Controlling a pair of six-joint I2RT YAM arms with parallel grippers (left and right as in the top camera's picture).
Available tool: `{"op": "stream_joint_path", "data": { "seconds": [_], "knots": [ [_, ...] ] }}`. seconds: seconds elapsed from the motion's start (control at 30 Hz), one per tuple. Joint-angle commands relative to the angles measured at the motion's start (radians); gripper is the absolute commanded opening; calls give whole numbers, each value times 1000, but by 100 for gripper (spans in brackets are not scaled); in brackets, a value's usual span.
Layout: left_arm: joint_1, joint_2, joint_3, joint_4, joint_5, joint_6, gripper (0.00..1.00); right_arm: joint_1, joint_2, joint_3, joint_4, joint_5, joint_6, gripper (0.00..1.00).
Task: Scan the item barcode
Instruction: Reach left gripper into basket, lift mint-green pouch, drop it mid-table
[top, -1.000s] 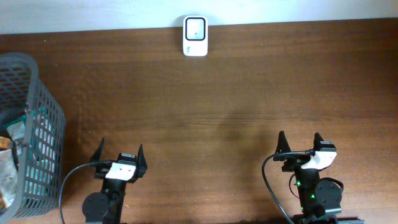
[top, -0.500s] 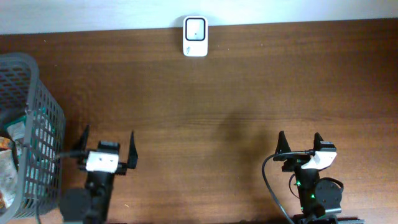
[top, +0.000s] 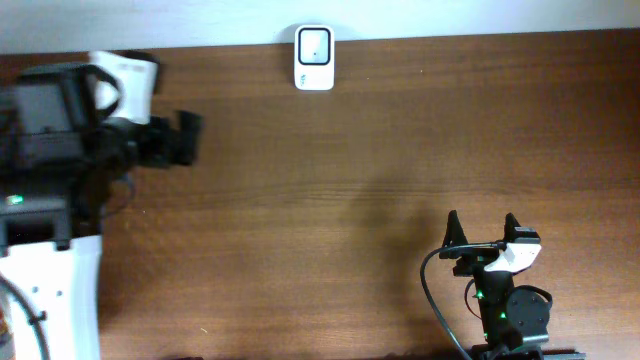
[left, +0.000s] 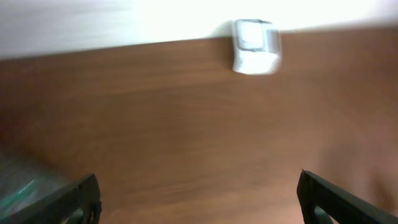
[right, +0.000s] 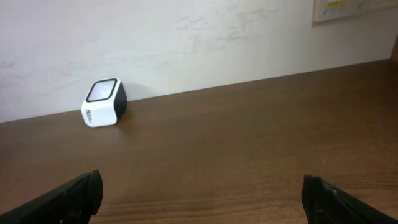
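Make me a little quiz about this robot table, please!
1. True or false: the white scanner sits at the far edge of the table, next to the wall.
2. Pick one. The jaws on the right arm are: A) open with nothing between them, B) shut on a box, C) out of sight.
3. Fill in: the table is made of dark ____ wood.

Key: 1 true; 2 A; 3 brown.
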Motion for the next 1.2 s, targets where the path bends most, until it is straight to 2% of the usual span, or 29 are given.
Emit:
{"op": "stream_joint_path", "data": {
  "seconds": [0.0,0.03,0.07,0.1,0.23,0.37,0.53,0.57,0.63,0.73,0.77,0.8,0.83,0.9,1.03,1.1,1.17],
  "knots": [
    [298,-8,47,-28,-197,-321,94,5,-8,-7,-4,8,0,98],
    [393,-4,47,-40,-197,-348,91,5,-8,-7,-4,8,0,98],
    [552,19,47,-51,-198,-356,95,5,-8,-7,-4,8,0,98],
    [627,39,47,-61,-198,-364,99,5,-8,-7,-4,8,0,98],
    [867,202,41,-74,-201,-380,96,5,-8,-7,-4,8,0,98],
    [905,369,-29,-119,-246,-295,88,5,-8,-7,-4,8,0,98],
    [904,382,-382,121,-249,-120,84,5,-8,-7,-4,8,0,98],
    [904,383,-452,185,-246,-119,72,5,-8,-7,-4,8,0,98],
    [904,383,-521,248,-230,-119,67,5,-8,-7,-4,8,0,98],
    [904,383,-573,299,-234,-119,65,5,-8,-7,-4,8,0,98],
    [904,383,-578,303,-234,-119,54,5,-8,-7,-4,8,0,98],
    [904,383,-578,303,-234,-119,38,5,-8,-7,-4,8,0,98],
    [904,383,-578,299,-234,-119,16,5,-8,-7,-4,8,0,98],
    [904,377,-555,275,-233,-119,2,5,-8,-7,-4,8,0,98],
    [904,314,-334,181,-222,-120,0,5,-8,-7,-4,8,0,98],
    [904,244,-150,139,-121,-165,0,5,-8,-7,-4,8,0,98],
    [904,156,14,180,54,-211,0,5,-8,-7,-4,8,0,98]
  ]
}}
